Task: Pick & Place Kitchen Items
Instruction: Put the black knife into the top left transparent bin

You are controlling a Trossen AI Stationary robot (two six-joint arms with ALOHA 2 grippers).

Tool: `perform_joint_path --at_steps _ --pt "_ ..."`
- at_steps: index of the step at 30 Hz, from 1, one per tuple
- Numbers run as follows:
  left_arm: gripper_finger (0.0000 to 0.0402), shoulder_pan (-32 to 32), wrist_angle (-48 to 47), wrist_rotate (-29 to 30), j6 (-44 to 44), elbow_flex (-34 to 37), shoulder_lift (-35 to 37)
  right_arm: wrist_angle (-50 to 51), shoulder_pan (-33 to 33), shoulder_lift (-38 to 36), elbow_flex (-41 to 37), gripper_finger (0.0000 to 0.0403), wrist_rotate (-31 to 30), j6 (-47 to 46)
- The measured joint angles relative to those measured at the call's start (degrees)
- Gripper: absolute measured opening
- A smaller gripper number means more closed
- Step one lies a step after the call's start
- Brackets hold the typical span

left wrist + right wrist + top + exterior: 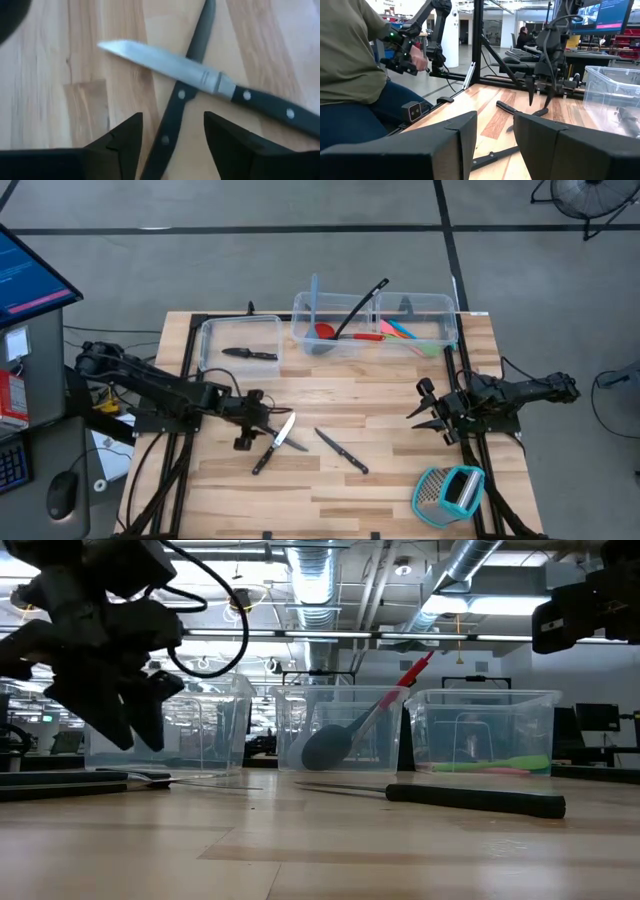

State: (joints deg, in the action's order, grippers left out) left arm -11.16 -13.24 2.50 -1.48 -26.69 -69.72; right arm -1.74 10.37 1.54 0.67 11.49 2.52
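Knives with black handles and steel blades are lying crossed (274,442) on the wooden slatted desk (330,490), one over the other, which is likely why the left tool (172,145) is hovering just above them with its fingers spread open, straddling the lower handle to single it out. A 3rd black-handled knife (343,451) is lying just beside them, and another (250,353) is resting inside a clear plastic bin (205,340), suggesting sorting by type. The right tool (432,416) is waiting at the desk's right edge, part open and holding nothing.
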Motion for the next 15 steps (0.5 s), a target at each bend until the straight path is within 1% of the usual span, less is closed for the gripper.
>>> perform_joint_path --at_steps 1,5,8,12,15 --pt "0.0198 0.30 1.29 -0.23 0.12 0.45 -0.17 0.00 0.00 0.00 0.00 0.0124 0.02 0.00" --pt "0.0223 0.44 1.48 -0.44 0.44 1.80 -0.81 -0.02 0.00 0.00 0.00 0.0124 0.02 0.00" --pt "0.0235 0.44 2.66 -0.73 0.42 2.96 -1.68 -0.02 -0.01 0.00 0.00 0.0124 0.01 0.00" --pt "0.0239 0.44 6.19 -1.04 0.39 4.00 -4.34 -0.02 0.00 0.00 0.00 0.0124 0.02 0.00" --pt "0.0234 0.49 7.34 -1.36 0.43 3.80 -7.15 -0.01 -0.02 0.00 0.00 0.0124 0.02 0.00"
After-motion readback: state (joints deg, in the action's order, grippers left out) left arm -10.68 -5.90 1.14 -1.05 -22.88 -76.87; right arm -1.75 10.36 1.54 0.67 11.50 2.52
